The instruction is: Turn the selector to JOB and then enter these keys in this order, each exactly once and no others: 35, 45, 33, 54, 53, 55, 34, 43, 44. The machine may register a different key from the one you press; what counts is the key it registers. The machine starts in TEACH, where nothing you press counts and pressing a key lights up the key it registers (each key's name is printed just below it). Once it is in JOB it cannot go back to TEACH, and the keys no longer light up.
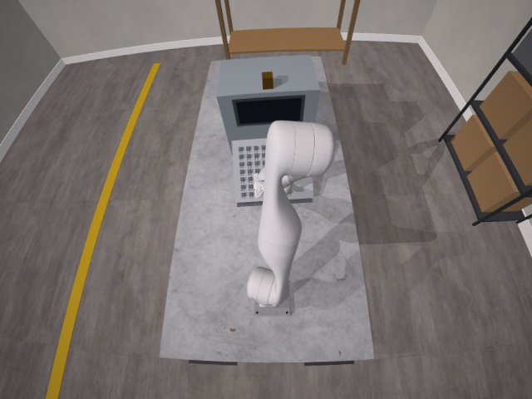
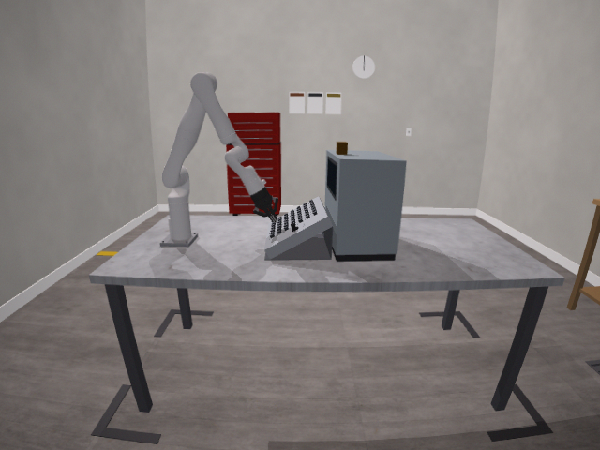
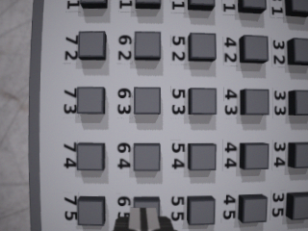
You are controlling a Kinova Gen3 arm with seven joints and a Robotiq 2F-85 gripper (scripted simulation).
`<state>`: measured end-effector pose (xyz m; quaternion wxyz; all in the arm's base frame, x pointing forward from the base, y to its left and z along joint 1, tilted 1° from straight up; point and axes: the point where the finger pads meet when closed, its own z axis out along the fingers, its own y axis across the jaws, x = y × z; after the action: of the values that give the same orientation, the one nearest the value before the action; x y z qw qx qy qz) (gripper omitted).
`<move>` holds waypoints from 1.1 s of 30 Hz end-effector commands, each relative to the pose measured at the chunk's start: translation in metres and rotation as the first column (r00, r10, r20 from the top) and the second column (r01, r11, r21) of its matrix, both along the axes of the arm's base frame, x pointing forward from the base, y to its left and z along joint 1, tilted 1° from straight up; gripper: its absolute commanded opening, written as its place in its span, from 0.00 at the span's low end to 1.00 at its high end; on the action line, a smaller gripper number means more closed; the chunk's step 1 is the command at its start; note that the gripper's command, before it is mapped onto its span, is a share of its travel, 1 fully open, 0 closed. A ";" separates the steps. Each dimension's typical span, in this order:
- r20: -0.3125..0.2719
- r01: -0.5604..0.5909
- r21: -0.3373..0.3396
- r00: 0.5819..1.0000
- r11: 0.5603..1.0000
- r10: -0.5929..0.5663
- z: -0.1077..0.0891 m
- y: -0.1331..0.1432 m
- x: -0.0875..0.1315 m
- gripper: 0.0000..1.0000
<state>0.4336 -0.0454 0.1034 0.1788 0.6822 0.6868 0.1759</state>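
Observation:
The sloped keypad panel [image 2: 291, 246] [image 3: 53, 130] stands in front of the machine. My gripper [image 2: 275, 219] [image 3: 143, 218] is shut and empty; its tips cover part of key 65 [image 3: 146, 200], and contact cannot be told. Beside it are key 55 [image 3: 201, 211], key 45 [image 3: 252, 209] and key 35 [image 3: 298, 206]. Also visible are key 54 [image 3: 202, 156], key 44 [image 3: 254, 155], key 34 [image 3: 299, 155], key 53 [image 3: 202, 101], key 43 [image 3: 255, 102] and key 33 [image 3: 299, 102]. No visible key is lit. A dark knob [image 2: 293, 226], possibly the selector, has no readable setting.
The blue-grey machine housing [image 1: 224, 115] [image 2: 367, 208] rises behind the panel, with a dark screen [image 1: 269, 110] and an amber block [image 1: 267, 80] [image 2: 341, 147] on top. The arm hides the panel's right part in the top view. Both stand on the marble-like table [image 1: 214, 258] [image 2: 436, 251].

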 end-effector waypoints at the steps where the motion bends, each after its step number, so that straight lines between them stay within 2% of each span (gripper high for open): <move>1: 0.004 -0.004 -0.001 1.000 1.000 0.004 0.006 0.002 -0.001 0.10; 12: 0.008 0.001 -0.006 1.000 1.000 -0.001 0.009 0.000 -0.002 0.10; 24: 0.013 0.003 -0.012 1.000 1.000 -0.003 0.010 0.030 -0.001 0.10; 33: 0.009 0.003 -0.008 1.000 1.000 -0.002 0.007 0.033 0.000 0.10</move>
<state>0.4331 -0.0128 0.1108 0.1839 0.6807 0.6866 0.1773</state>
